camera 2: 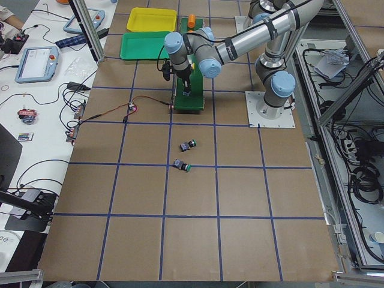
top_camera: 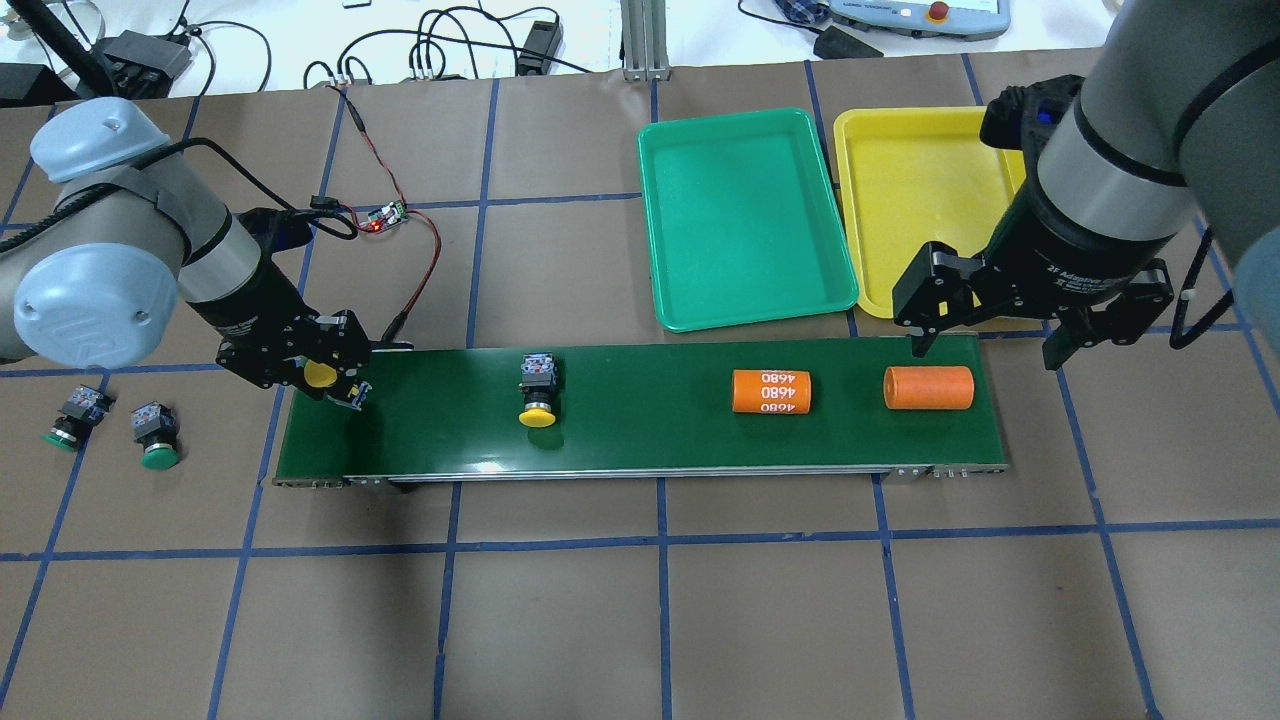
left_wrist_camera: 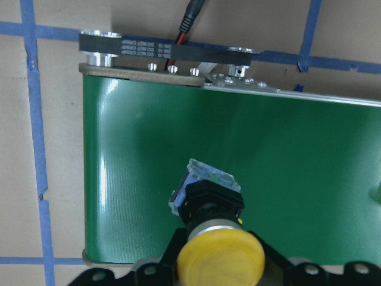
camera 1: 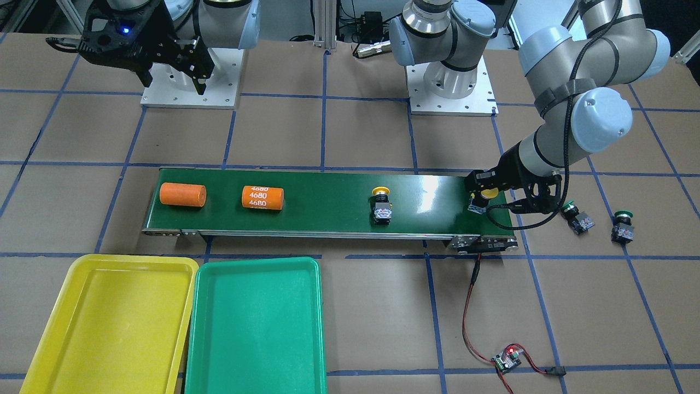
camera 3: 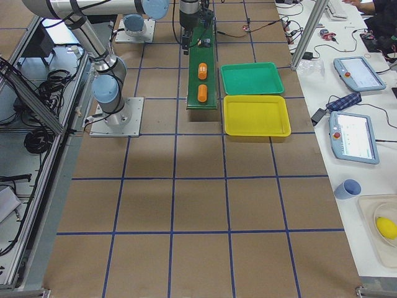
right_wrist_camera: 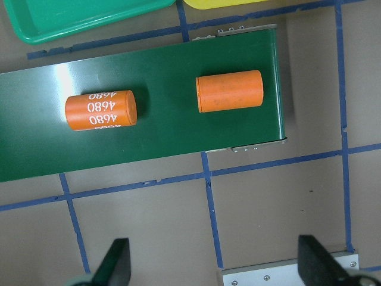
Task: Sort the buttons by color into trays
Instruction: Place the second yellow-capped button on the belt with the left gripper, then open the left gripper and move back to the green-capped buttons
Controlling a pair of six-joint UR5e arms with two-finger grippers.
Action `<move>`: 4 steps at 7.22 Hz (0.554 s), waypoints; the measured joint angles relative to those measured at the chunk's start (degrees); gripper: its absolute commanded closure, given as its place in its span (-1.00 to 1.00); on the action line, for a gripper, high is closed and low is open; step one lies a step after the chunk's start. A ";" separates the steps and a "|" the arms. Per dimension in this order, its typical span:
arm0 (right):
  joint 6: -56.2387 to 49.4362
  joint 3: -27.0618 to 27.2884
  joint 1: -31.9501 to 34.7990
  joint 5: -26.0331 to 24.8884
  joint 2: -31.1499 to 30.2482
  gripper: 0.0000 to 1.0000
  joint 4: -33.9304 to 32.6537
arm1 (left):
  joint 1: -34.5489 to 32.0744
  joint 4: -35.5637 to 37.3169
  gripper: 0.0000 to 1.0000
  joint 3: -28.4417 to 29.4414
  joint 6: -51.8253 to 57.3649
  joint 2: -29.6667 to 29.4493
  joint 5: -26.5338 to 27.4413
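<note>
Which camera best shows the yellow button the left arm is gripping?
Left wrist view: the yellow button shows large, cap and contact block sharp. Overhead and front-facing show mainly its cap, inside the left tool. Side views: tiny; right wrist: absent.

Brown table (top_camera: 600, 600), gridded in blue tape. Carried a green belt (top_camera: 640, 430) across the middle, with a green tray (top_camera: 745, 220) and yellow tray (top_camera: 900, 200) side by side near its far edge. Bore one green button (top_camera: 72, 420) close to a second green button (top_camera: 156, 436), off the belt's left end. Held a wired board (top_camera: 385, 216) too.
</note>
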 measured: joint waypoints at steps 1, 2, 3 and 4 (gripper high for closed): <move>-0.11 0.02 0.00 -0.03 0.03 -1.00 -0.27 | -0.16 0.84 -0.69 -0.40 -0.28 -0.94 0.04; -0.17 0.03 0.00 -0.11 0.04 -1.00 -0.41 | -0.36 1.88 -1.00 -0.67 -0.61 -1.09 0.18; -0.21 0.03 0.00 -0.17 0.04 -1.00 -0.46 | -0.46 2.64 -1.00 -0.79 -1.20 -0.60 0.31; -0.25 0.03 0.00 -0.21 0.04 -1.00 -0.48 | -0.48 2.97 -1.00 -0.93 -1.78 -0.08 0.34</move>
